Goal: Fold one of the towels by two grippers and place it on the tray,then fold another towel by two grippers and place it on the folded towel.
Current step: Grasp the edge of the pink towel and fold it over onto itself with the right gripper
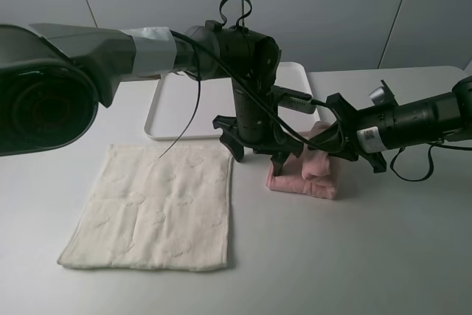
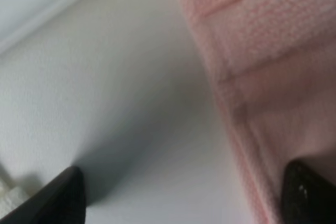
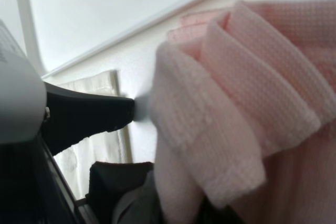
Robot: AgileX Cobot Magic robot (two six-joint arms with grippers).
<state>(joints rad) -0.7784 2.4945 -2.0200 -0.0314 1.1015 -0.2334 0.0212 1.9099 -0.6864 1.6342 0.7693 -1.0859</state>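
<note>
Folded towel (image 1: 306, 182) right of spread towel (image 1: 155, 208), tray (image 1: 184, 108) behind

White table (image 1: 383, 256) carries the tray (image 1: 173, 112), flat cream towel (image 1: 155, 212) and bunched pink towel (image 1: 310, 180)

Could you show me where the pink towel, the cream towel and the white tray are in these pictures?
pink towel (image 1: 310, 184): high outside view, on its folded front edge.
cream towel (image 1: 158, 208): high outside view, middle of the flat cloth.
white tray (image 1: 173, 112): high outside view, bare floor of the tray.

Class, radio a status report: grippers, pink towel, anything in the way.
Left gripper open at pink towel. Right gripper shut on its bunched folds. Towel on table, off tray. Cream towel flat, apart.
</note>
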